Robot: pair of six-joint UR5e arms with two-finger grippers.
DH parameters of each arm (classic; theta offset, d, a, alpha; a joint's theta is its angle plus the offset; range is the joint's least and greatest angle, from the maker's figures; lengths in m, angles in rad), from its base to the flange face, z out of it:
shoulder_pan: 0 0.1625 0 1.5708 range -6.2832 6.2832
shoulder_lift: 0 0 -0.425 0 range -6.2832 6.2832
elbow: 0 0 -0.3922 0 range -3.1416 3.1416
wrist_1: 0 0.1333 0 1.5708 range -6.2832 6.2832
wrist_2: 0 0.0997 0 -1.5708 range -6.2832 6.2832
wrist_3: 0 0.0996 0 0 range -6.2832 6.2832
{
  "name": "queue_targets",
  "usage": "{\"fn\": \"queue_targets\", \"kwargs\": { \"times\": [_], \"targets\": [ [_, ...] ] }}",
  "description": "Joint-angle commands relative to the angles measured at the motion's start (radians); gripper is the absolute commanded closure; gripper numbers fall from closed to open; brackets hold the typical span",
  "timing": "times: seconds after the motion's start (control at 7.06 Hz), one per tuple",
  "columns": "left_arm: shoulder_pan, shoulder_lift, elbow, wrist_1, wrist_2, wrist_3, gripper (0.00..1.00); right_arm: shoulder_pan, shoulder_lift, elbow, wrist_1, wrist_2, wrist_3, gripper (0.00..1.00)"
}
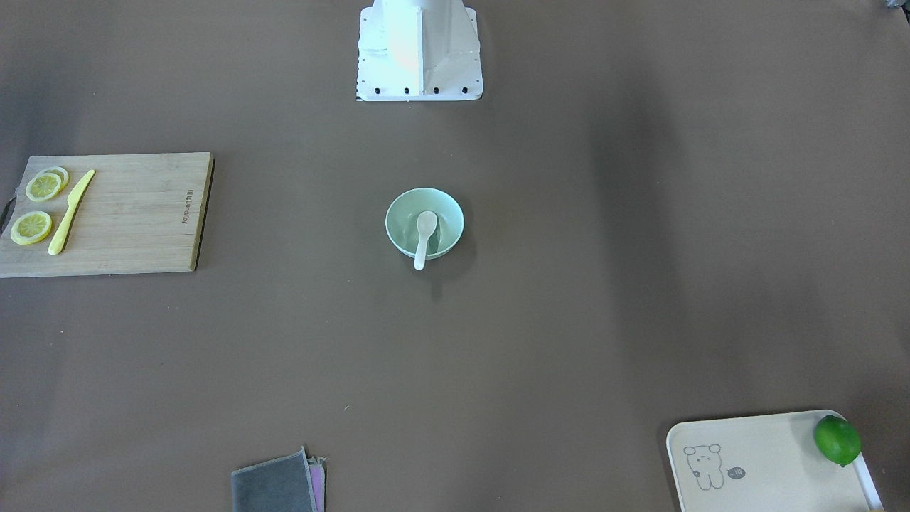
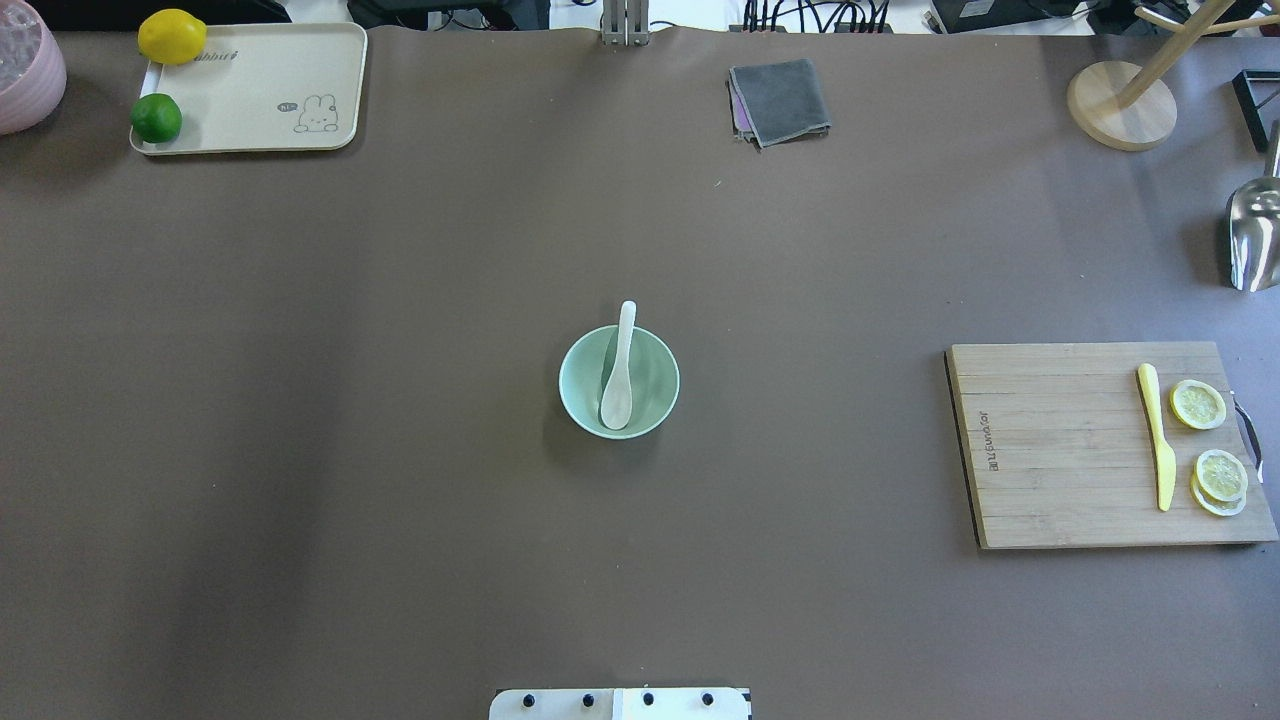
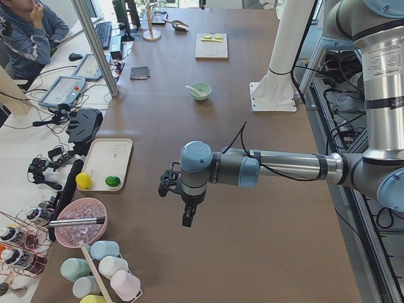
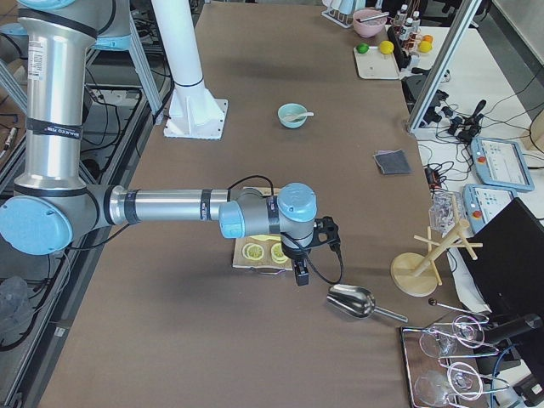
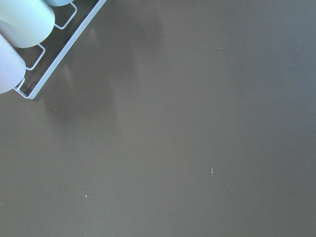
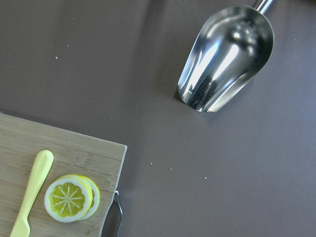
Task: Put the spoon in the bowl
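The pale mint-green bowl point(image 2: 655, 388) stands at the table's middle. The white spoon point(image 2: 619, 372) lies in it, scoop down inside, handle resting on the rim and sticking out on the side away from the robot. Both also show in the front view: bowl point(image 1: 404, 217), spoon point(image 1: 425, 233). My left gripper point(image 3: 187, 219) hangs over bare table far out at the left end, away from the bowl point(image 3: 203, 92). My right gripper point(image 4: 299, 275) hangs by the cutting board at the right end. I cannot tell whether either is open or shut. Neither holds anything I can see.
A wooden cutting board point(image 2: 1060, 450) with a yellow knife point(image 2: 1157, 432) and lemon slices point(image 2: 1198, 404) lies at the right. A metal scoop point(image 6: 227, 57) lies beyond it. A tray point(image 2: 260, 110) with a lemon and lime sits far left. A grey cloth point(image 2: 780, 100) lies far centre.
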Motion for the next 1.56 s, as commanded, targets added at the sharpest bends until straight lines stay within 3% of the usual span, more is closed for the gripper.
{"fn": "queue_targets", "kwargs": {
  "times": [0.0,0.28,1.42],
  "targets": [
    [-0.001,-0.003,-0.035,0.06,-0.001,0.003,0.02,0.001,-0.001,-0.002,0.0,0.013,0.0,0.0],
    [-0.001,-0.005,-0.024,0.031,-0.001,0.01,0.02,0.001,-0.007,-0.004,0.002,0.048,0.0,0.0],
    [-0.002,-0.006,-0.021,0.025,0.007,0.01,0.02,0.019,-0.002,0.002,0.006,0.049,-0.001,0.0]
  ]
}}
